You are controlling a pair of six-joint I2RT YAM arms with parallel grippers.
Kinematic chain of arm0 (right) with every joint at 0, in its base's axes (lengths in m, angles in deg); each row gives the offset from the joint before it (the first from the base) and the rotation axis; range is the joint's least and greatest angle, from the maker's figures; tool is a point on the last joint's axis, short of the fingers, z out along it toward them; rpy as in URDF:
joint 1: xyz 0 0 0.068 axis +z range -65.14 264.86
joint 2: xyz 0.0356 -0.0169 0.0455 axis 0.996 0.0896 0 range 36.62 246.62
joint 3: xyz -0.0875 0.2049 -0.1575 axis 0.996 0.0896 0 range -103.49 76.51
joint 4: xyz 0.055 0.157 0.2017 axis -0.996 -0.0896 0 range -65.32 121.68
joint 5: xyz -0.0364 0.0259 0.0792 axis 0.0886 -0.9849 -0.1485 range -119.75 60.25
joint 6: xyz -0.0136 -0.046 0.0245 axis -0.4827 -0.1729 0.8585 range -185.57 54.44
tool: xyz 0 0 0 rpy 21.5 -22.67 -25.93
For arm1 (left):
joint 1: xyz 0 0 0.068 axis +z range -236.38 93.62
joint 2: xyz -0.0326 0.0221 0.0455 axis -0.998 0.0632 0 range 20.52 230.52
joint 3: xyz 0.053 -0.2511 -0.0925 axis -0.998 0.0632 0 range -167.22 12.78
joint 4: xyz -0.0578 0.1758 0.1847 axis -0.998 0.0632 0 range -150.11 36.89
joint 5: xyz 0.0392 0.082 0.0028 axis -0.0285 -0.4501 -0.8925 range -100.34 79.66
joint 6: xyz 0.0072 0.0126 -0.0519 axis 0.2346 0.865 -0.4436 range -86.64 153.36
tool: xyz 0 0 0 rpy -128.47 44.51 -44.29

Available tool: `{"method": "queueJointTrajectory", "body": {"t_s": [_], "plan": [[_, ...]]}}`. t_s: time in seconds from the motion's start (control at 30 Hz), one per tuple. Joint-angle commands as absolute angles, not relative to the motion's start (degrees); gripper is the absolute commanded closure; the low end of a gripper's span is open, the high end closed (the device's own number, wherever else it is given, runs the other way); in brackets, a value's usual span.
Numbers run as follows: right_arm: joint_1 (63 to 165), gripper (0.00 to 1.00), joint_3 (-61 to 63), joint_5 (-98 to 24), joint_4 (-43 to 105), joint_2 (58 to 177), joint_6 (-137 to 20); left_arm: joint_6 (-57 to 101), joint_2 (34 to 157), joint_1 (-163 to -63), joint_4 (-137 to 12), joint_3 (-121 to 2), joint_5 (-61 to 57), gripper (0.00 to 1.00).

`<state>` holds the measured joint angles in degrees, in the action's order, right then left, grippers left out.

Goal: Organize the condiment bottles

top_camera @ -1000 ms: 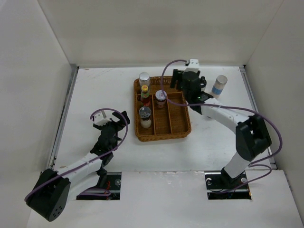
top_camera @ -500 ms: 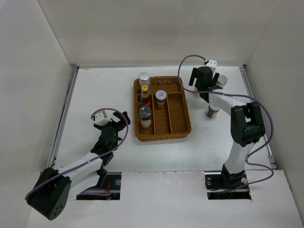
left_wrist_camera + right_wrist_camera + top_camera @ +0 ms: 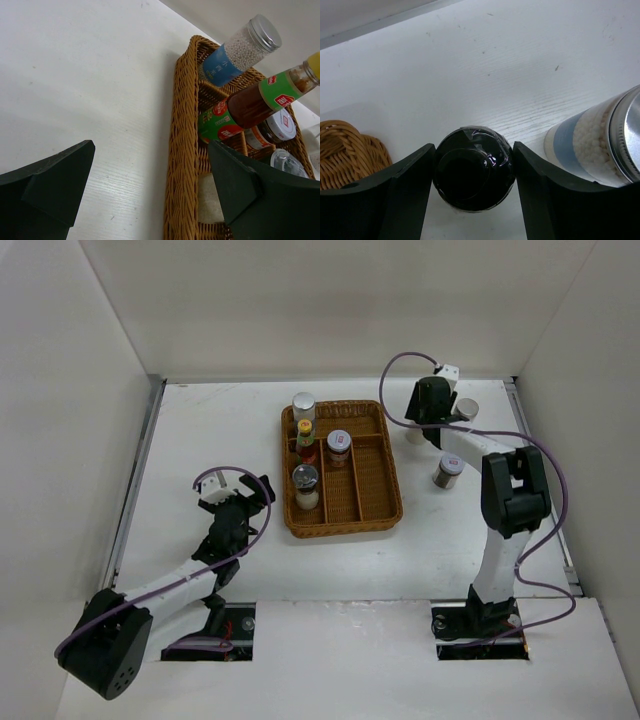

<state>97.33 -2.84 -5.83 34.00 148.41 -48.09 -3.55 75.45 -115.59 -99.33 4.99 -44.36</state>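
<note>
My right gripper (image 3: 472, 172) is shut on the black-capped bottle (image 3: 472, 167), one finger pressing each side of its cap. The bottle stands on the table right of the wicker tray (image 3: 375, 510), mostly hidden under the right wrist (image 3: 432, 400) in the top view. A blue-banded pale jar (image 3: 590, 145) stands just right of it, also in the top view (image 3: 465, 410). A silver-lidded jar (image 3: 447, 470) stands nearer. In the tray are a silver-lidded jar (image 3: 240, 50), a yellow-capped sauce bottle (image 3: 260, 100), a red-labelled jar (image 3: 339, 445) and a clear-domed shaker (image 3: 306, 482). My left gripper (image 3: 150, 165) is open and empty beside the tray's left rim (image 3: 187, 150).
The tray's middle and right compartments hold little beyond the red-labelled jar. White walls close in the table on three sides. A purple cable (image 3: 400, 365) loops above the right wrist.
The right arm swung from over the tray's back edge to the table on its right and closed its jaws round the black cap. The left arm stayed still.
</note>
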Motion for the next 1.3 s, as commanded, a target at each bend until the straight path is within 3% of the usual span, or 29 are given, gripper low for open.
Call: {"method": "queueJointTrajectory", "body": {"t_s": [0.0,0.07,0.2,0.37,0.7,0.93,1.27], "plan": [[97.65,0.4,-5.22,-6.64,34.58,147.9,-47.72,-4.08,75.71,-115.07,-101.85,2.94,-43.92,0.0],[97.65,0.47,-4.79,-6.2,35.01,146.14,-47.46,-4.08,75.62,-115.51,-101.85,2.85,-43.74,0.0],[97.73,0.5,-1.45,-3.92,39.05,138.68,-47.19,-4.08,75.97,-115.08,-101.85,2.68,-43.83,0.0],[102.03,0.49,3.9,-1.98,41.87,128.75,-47.02,-4.08,74.3,-115.07,-101.85,3.29,-44.18,0.0],[119.78,0.48,14.64,-2.5,43.46,118.28,-45.79,-4.26,74.65,-113.76,-101.24,3.12,-43.48,0.0],[127.79,0.48,13.59,-6.9,44.15,120.55,-45.0,-4.35,73.52,-113.32,-101.24,3.56,-43.04,0.0],[129.64,0.48,12.0,-6.64,49.78,130.92,-44.3,-4.35,73.42,-113.76,-101.41,3.64,-42.95,0.0]]}}
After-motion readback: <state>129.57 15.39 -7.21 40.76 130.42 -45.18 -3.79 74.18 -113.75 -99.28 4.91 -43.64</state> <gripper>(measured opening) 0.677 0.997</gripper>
